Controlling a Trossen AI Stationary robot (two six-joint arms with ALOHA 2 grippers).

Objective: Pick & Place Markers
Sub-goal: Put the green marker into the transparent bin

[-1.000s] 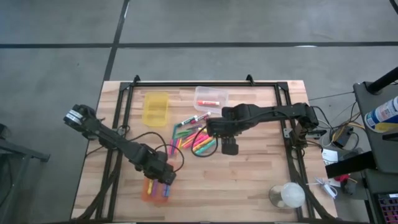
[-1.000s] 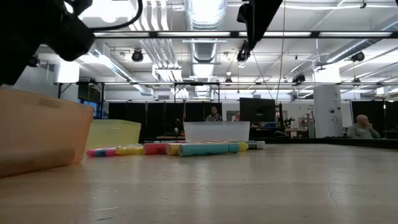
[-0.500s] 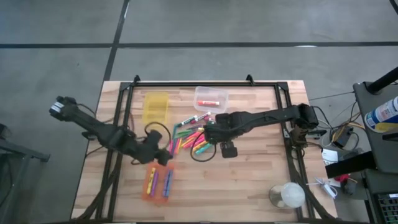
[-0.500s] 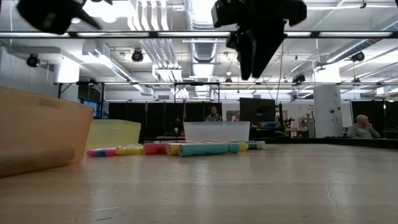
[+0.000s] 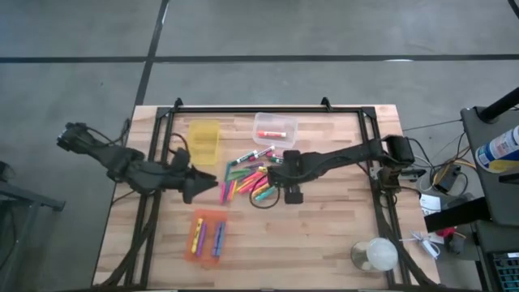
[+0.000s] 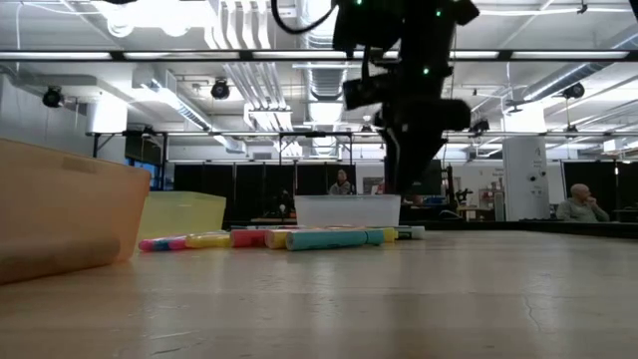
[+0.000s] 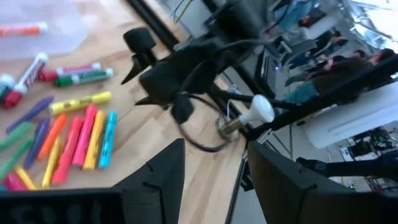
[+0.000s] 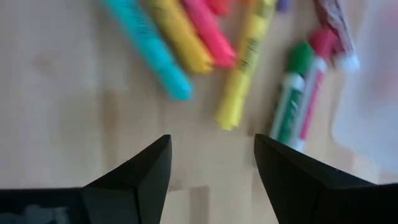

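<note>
The loose markers (image 5: 247,174) lie in a fan on the wood at the table's middle, showing pink, yellow, green, cyan and orange. In the low view these markers (image 6: 299,238) form a row on the table top. My right gripper (image 5: 274,172) hangs just above the pile's right side, open and pointing down. Its wrist view shows a cyan marker (image 8: 148,48), a yellow one (image 8: 239,81) and a green one (image 8: 291,93) beyond the right gripper (image 8: 211,155). My left gripper (image 5: 204,185) is open, left of the pile, pointing toward it. A few markers lie in the orange bin (image 5: 207,237).
A yellow bin (image 5: 203,142) stands at the far left. A clear bin (image 5: 274,128) behind the pile holds a red marker. A black cable loop (image 5: 261,197) lies by the pile. A round glass object (image 5: 375,255) sits at the near right corner. Bare wood lies at the near middle.
My left gripper has risen from over the orange bin and moved toward the far edge, ending beside the marker pile and pointing at it. My right gripper has shifted slightly toward the table's left and come down over the pile. The markers have stayed put.
</note>
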